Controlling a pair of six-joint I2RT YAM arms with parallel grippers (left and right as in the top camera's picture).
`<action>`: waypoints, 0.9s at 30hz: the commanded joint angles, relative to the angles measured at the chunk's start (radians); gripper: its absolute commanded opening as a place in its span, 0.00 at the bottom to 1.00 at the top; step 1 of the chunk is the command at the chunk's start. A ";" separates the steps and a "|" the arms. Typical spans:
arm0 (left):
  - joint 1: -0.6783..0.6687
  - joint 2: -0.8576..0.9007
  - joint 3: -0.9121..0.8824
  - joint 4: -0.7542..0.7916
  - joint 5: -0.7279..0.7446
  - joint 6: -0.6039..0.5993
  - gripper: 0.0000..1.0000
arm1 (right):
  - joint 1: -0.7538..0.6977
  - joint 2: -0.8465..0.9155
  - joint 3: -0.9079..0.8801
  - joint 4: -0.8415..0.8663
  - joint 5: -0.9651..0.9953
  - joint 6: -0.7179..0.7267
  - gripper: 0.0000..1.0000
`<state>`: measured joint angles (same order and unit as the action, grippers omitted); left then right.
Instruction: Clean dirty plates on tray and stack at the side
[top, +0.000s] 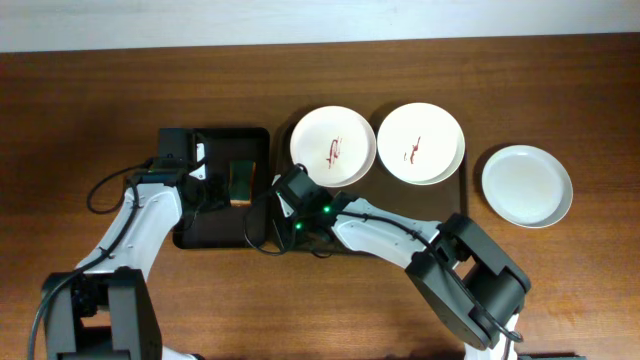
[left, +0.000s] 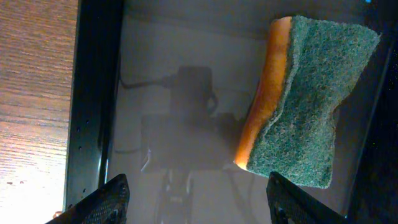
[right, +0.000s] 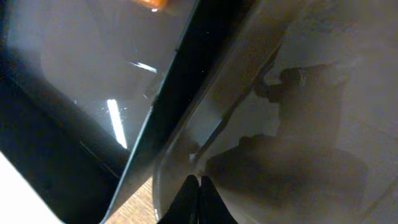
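White plates (top: 333, 145): 2 smeared on brown tray (top: 410, 200), 1 clean beside it. L gripper (left: 196, 199) spread, empty, beside sponge (left: 298, 99); R gripper (right: 199, 200) pinched, empty. Likely step: fetching sponge; next, shift over & clamp it.

the sponge (left: 305, 99) looks rough and fibrous, the black tray (left: 93, 93) glossy, the table (left: 37, 93) grained wood.

Wooden table (top: 80, 100): black tray (top: 240, 130), brown tray (top: 395, 193), clean plate (top: 527, 186).

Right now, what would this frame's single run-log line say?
left pincer: open above black tray, sponge unheld | right pincer: shut, empty | tray: two smeared plates | table: one clean plate
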<state>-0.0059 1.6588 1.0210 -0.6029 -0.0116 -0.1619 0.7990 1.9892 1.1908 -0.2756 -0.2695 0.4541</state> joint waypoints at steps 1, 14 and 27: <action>0.005 -0.016 0.003 -0.001 -0.003 -0.009 0.69 | 0.047 0.016 -0.003 0.002 -0.018 0.027 0.04; 0.005 -0.016 0.003 -0.002 -0.003 -0.009 0.69 | 0.122 0.016 -0.003 -0.016 -0.006 0.026 0.05; 0.004 -0.016 0.003 -0.002 -0.002 -0.009 0.68 | -0.134 -0.214 0.012 -0.219 0.121 -0.065 0.35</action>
<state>-0.0059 1.6588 1.0210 -0.6033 -0.0116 -0.1619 0.7551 1.9038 1.1965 -0.4686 -0.2089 0.4126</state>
